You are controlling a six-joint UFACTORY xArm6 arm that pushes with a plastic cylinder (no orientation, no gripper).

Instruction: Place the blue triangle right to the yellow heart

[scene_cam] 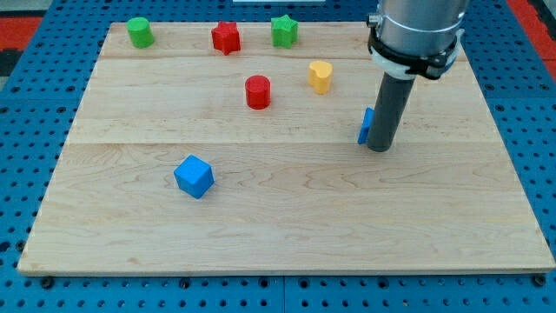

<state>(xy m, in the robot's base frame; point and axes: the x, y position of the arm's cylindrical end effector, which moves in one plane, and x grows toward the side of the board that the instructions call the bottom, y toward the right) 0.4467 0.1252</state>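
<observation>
Wooden desk (287, 226) fills most of the view, pale planks on a blue pegboard (26, 130) w/ red strips at the top corners. Arm's grey cylinder body (415, 30) drops in from the view's top right and ends in the dark rod; my tip (380, 149) sits on the desk right of centre. No jaws on this tool, just the plain rod, so it holds nothing and can't be called wide or narrow. Blue triangle (366, 126) is mostly hidden behind the rod, only a sliver shows on the rod's left side, touching or just beside it, can't tell which. That puts it below and to the right of the yellow heart (320, 76), near but apart. Blue cube (194, 176) lies alone in the lower left area, well apart from the rest. Red cylinder (258, 91) stands left of the yellow heart, near it. Along the top edge, left to right: green cylinder (140, 32), red star (226, 37), green star (283, 31), the two stars near each other
</observation>
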